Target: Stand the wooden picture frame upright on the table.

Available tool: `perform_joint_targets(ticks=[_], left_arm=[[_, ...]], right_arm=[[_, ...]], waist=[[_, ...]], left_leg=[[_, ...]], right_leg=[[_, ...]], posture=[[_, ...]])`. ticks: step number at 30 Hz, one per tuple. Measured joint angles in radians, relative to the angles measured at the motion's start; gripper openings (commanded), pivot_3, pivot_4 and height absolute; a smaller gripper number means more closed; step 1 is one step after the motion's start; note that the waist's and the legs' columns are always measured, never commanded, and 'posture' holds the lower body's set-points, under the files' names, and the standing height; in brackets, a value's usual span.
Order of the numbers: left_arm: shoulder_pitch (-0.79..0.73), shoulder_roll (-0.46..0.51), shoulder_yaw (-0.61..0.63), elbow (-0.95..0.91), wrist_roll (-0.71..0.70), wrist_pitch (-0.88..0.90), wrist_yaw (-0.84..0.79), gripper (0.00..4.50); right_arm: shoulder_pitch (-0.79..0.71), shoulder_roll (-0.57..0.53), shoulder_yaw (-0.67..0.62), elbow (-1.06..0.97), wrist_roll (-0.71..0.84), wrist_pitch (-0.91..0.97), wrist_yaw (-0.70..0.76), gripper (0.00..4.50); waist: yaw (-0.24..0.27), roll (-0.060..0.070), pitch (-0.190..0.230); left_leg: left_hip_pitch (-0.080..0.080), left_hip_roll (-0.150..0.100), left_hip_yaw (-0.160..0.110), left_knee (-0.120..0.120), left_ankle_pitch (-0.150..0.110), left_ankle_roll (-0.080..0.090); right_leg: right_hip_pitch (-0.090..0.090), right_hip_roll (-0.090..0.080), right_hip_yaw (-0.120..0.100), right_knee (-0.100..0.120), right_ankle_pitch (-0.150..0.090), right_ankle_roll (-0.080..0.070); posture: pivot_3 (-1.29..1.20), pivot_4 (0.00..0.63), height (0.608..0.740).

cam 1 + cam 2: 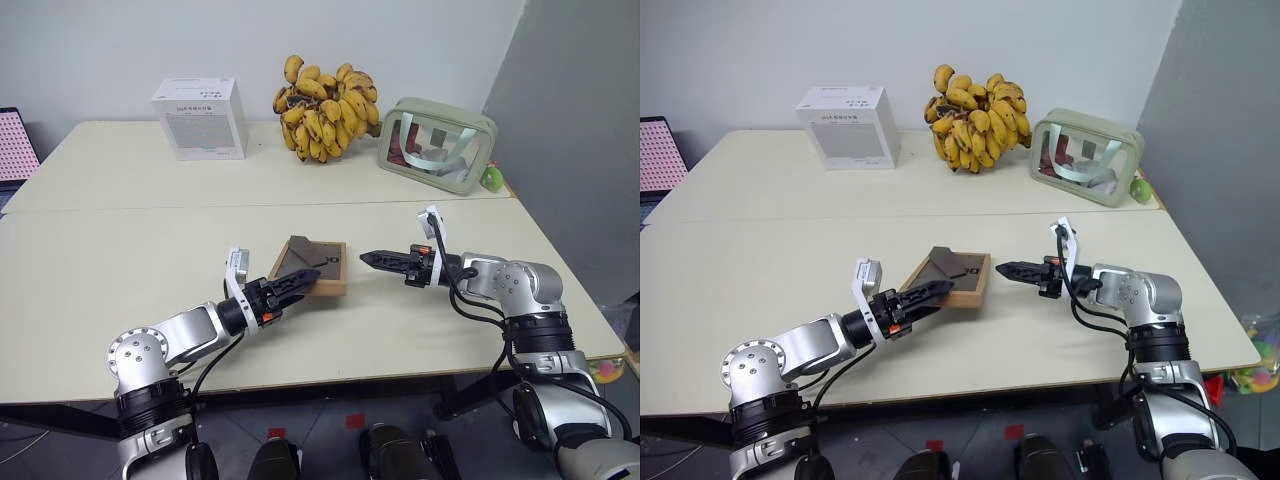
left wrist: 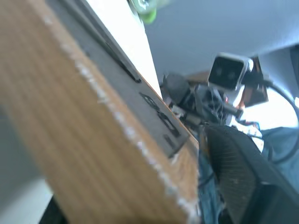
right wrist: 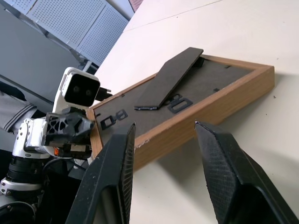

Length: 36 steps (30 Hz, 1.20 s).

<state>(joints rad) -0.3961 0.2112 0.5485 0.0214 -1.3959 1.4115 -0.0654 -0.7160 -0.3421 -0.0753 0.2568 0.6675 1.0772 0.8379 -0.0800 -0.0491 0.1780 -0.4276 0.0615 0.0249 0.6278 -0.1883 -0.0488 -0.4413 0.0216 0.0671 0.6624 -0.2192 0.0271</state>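
Wooden picture frame (image 1: 312, 267) face down near the front middle of the table (image 1: 120, 260), its near-left end raised off it, dark back panel up, stand flap lifted off the back; not yet upright, so most of the job left; left gripper (image 1: 300, 281) at the frame's near-left edge, one finger above and one below it; right gripper (image 3: 163, 154) just beside the frame's right edge, fingers spread, nothing between them; at the far right, clear pouch (image 1: 438, 143) held something pale and something red, too unclear to name; white box (image 1: 200, 117) closed.

white box (image 1: 201, 118) | banana bunch (image 1: 326, 108) | clear green-trimmed pouch (image 1: 436, 144) | laptop (image 1: 14, 150)
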Motion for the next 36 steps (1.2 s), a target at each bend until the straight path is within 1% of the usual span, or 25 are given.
perform_joint_targets(ticks=[2, 4, 5, 8, 10, 14, 16, 19, 22, 24, 26, 28, 30, 31, 32, 33, 36], left_arm=[[0.010, -0.028, 0.007, 0.011, -0.049, -0.029, 0.069, 2.66], [0.035, -0.038, -0.002, 0.008, -0.083, -0.046, 0.116, 2.45], [0.044, -0.039, -0.011, 0.006, -0.099, -0.052, 0.131, 2.10], [0.066, -0.036, -0.042, -0.006, -0.144, -0.070, 0.172, 1.56], [0.078, -0.021, -0.070, -0.013, -0.169, -0.083, 0.184, 1.40], [0.074, 0.038, -0.112, -0.015, -0.175, -0.101, 0.175, 1.40], [0.064, 0.092, -0.137, -0.014, -0.166, -0.105, 0.128, 1.40], [0.036, 0.213, -0.196, -0.035, -0.098, -0.090, -0.011, 1.40], [0.021, 0.301, -0.250, -0.078, -0.035, -0.095, -0.196, 1.40], [0.003, 0.355, -0.297, -0.104, 0.031, -0.119, -0.329, 1.40], [-0.018, 0.380, -0.322, -0.109, 0.083, -0.155, -0.422, 1.40], [-0.039, 0.388, -0.334, -0.107, 0.130, -0.190, -0.488, 1.40], [-0.072, 0.391, -0.344, -0.103, 0.156, -0.209, -0.524, 1.40], [-0.087, 0.391, -0.345, -0.103, 0.161, -0.218, -0.539, 1.40], [-0.099, 0.394, -0.345, -0.104, 0.165, -0.224, -0.556, 1.40], [-0.106, 0.402, -0.345, -0.107, 0.178, -0.226, -0.565, 1.40], [-0.105, 0.408, -0.349, -0.108, 0.198, -0.226, -0.588, 1.40]], right_arm=[[0.002, 0.000, 0.000, -0.006, 0.000, 0.000, -0.007, 2.11], [0.005, -0.001, -0.001, -0.016, 0.000, 0.000, -0.013, 2.11], [0.007, -0.002, -0.001, -0.018, 0.000, 0.000, -0.015, 2.11], [0.019, -0.003, -0.001, -0.021, 0.000, 0.002, -0.019, 2.11], [0.028, -0.004, -0.001, -0.027, 0.001, 0.004, -0.024, 2.11], [0.027, -0.014, -0.001, -0.040, 0.002, 0.005, -0.025, 2.11], [0.023, -0.032, -0.001, -0.040, 0.008, 0.012, -0.014, 2.11], [-0.022, -0.071, -0.008, -0.067, 0.049, 0.051, 0.021, 2.11], [-0.086, -0.088, -0.023, -0.105, 0.088, 0.076, 0.049, 2.11], [-0.124, -0.086, -0.022, -0.109, 0.098, 0.079, 0.054, 2.45], [-0.155, -0.082, -0.021, -0.098, 0.099, 0.079, 0.054, 2.86], [-0.178, -0.078, -0.020, -0.084, 0.099, 0.079, 0.054, 3.34], [-0.196, -0.075, -0.018, -0.059, 0.098, 0.078, 0.055, 3.61], [-0.203, -0.074, -0.016, -0.052, 0.098, 0.077, 0.056, 3.96], [-0.210, -0.073, -0.010, -0.043, 0.098, 0.075, 0.058, 4.13], [-0.220, -0.071, -0.007, -0.036, 0.098, 0.070, 0.064, 4.24], [-0.238, -0.060, 0.004, -0.021, 0.098, 0.068, 0.075, 4.24]], waist=[[0.000, 0.000, 0.000], [-0.002, 0.000, 0.000], [-0.003, 0.000, 0.000], [-0.003, 0.000, 0.000], [-0.003, 0.000, 0.000], [-0.003, 0.000, 0.000], [-0.003, 0.000, 0.000], [-0.005, 0.001, 0.001], [-0.005, 0.001, 0.001], [-0.004, 0.001, 0.001], [-0.004, 0.001, 0.001], [-0.003, 0.001, 0.001], [-0.002, 0.001, 0.001], [-0.002, 0.001, 0.001], [-0.001, 0.001, 0.001], [-0.001, 0.001, 0.001], [-0.002, 0.001, 0.001]], left_leg=[[0.000, 0.000, 0.000, 0.000, 0.000, 0.000], [0.001, 0.000, 0.000, 0.000, 0.000, 0.000], [0.001, 0.000, 0.000, 0.000, 0.000, 0.000], [0.001, 0.000, 0.000, 0.000, 0.000, 0.000], [0.001, 0.000, 0.000, 0.000, 0.000, 0.000], [0.001, 0.000, 0.000, 0.000, 0.000, 0.000], [0.000, 0.000, 0.000, 0.000, 0.000, 0.000], [0.000, -0.001, 0.001, -0.001, 0.000, 0.000], [0.000, 0.000, 0.000, -0.002, 0.000, 0.000], [-0.001, 0.000, 0.001, -0.003, 0.000, 0.000], [-0.001, 0.000, 0.001, -0.003, 0.000, 0.000], [-0.002, 0.000, 0.001, -0.002, 0.000, 0.000], [-0.004, 0.000, 0.001, -0.002, 0.000, 0.000], [-0.005, 0.000, 0.001, -0.002, 0.000, 0.000], [-0.005, 0.000, 0.001, -0.002, 0.000, 0.000], [-0.005, 0.000, 0.001, -0.003, 0.000, 0.000], [-0.005, 0.000, 0.001, -0.003, -0.001, 0.001]], right_leg=[[0.000, 0.000, 0.000, 0.000, 0.000, 0.000], [0.000, 0.000, 0.000, 0.000, 0.000, 0.000], [0.000, 0.000, 0.000, 0.000, 0.000, 0.000], [0.000, 0.000, 0.000, 0.000, 0.000, 0.000], [0.000, 0.000, 0.001, 0.000, 0.000, 0.000], [0.000, 0.000, 0.001, 0.000, -0.001, -0.001], [0.000, 0.000, 0.001, 0.000, -0.003, -0.005], [-0.002, 0.000, 0.001, 0.000, -0.003, -0.005], [-0.002, 0.000, 0.000, -0.002, -0.003, -0.006], [-0.002, 0.000, 0.000, -0.002, -0.003, -0.006], [-0.002, 0.000, 0.000, -0.003, -0.003, -0.006], [-0.002, 0.000, 0.000, -0.004, -0.003, -0.006], [-0.004, 0.000, 0.000, -0.004, -0.003, -0.006], [-0.004, 0.000, 0.000, -0.004, -0.003, -0.005], [-0.004, 0.000, 0.000, -0.004, -0.003, -0.005], [-0.004, 0.000, 0.000, -0.004, -0.002, -0.004], [-0.005, 0.000, 0.000, -0.004, -0.001, -0.001]], posture=[[0.00, 0.150, 0.740], [0.00, 0.150, 0.740], [0.00, 0.150, 0.740], [0.00, 0.150, 0.740], [0.00, 0.150, 0.740], [0.00, 0.150, 0.740], [0.00, 0.150, 0.740], [0.00, 0.150, 0.740], [0.00, 0.150, 0.740], [0.00, 0.150, 0.740], [0.00, 0.150, 0.740], [0.00, 0.150, 0.740], [0.00, 0.150, 0.740], [0.00, 0.150, 0.740], [0.00, 0.150, 0.740], [0.00, 0.150, 0.740], [0.00, 0.150, 0.740]])
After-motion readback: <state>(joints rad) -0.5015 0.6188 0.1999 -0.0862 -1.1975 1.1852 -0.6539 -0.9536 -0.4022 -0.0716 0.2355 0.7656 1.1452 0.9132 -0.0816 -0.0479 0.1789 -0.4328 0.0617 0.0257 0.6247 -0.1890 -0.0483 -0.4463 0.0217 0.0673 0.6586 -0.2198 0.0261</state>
